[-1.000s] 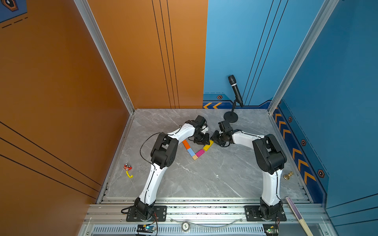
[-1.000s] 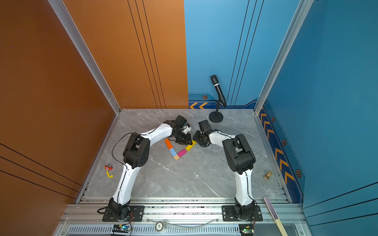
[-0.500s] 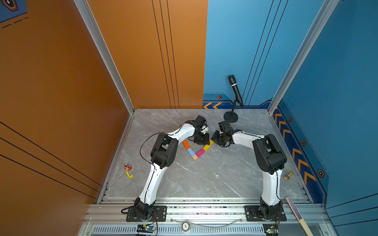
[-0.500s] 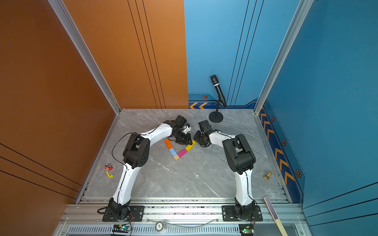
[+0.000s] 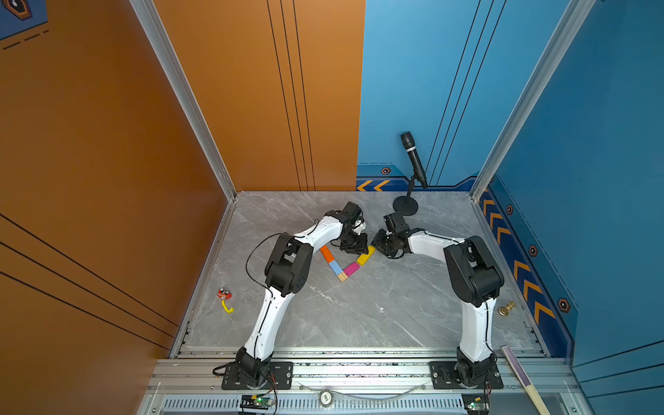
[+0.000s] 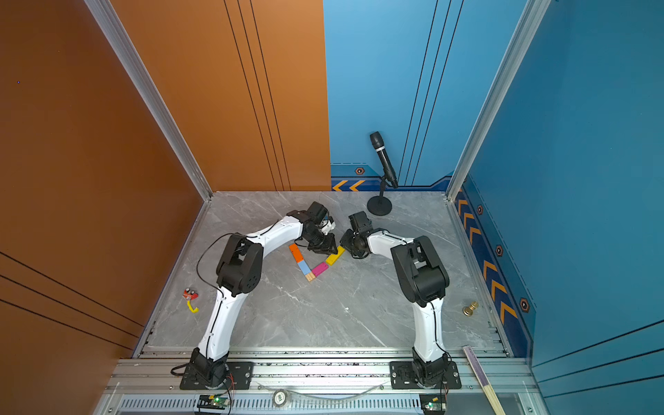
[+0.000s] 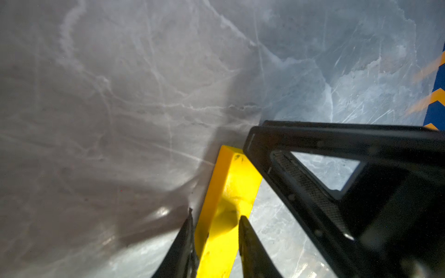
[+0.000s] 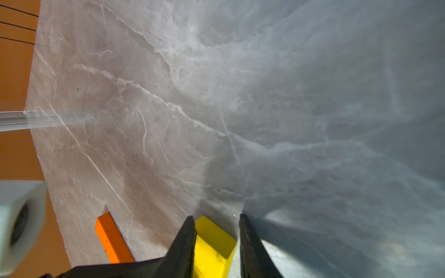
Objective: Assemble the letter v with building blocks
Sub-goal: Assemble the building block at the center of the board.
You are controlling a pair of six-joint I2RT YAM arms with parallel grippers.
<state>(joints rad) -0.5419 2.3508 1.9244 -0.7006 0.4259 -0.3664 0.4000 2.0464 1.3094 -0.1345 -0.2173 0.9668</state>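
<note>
- letter v [image 6: 310, 276]: flat on the bench [image 5: 359, 316], wood block [image 5: 342, 276] at its point.
- One arm: orange block [image 5: 327, 253], light blue block [image 5: 335, 266]; other: magenta block [image 5: 351, 268], yellow block [image 5: 365, 256].

Yellow block [image 5: 365, 256]: I can't see its far end under left gripper [image 5: 355, 248] and right gripper [image 5: 378, 245]; wrist frame edges crop it; orange block [image 8: 113, 240] partly hidden too
</note>
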